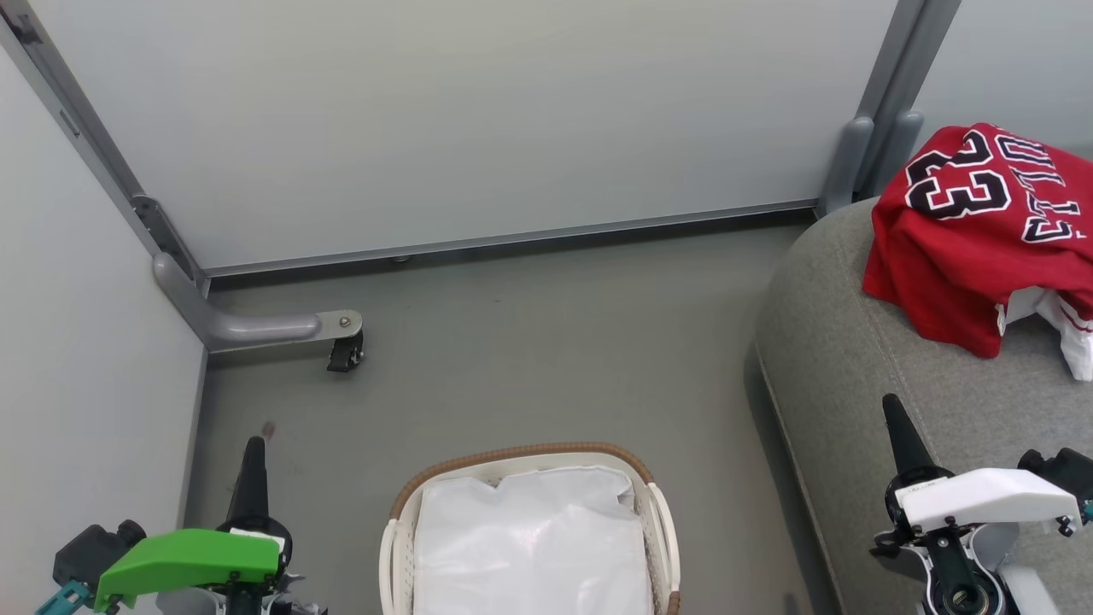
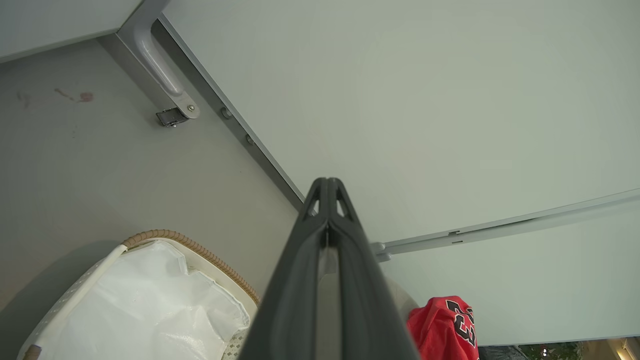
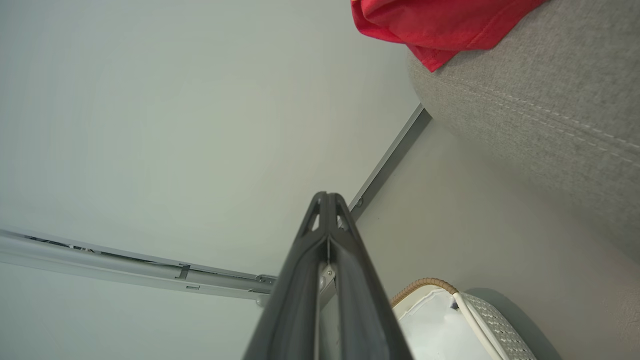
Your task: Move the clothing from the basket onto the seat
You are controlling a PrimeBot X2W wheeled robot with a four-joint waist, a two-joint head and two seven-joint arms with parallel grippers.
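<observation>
Beyond right claw (image 1: 893, 412), clothing (image 1: 956, 248) on seat (image 1: 845, 367)

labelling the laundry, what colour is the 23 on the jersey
Black, white-edged, on the red jersey; best in the head view.

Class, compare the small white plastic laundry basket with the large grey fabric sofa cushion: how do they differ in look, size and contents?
The basket is white perforated plastic with a brown woven rim; the cushion is grey stitched fabric. The basket is far smaller than the cushion. The basket shows a white liner; the cushion carries a red number 23 jersey. Both have rounded edges.
</observation>
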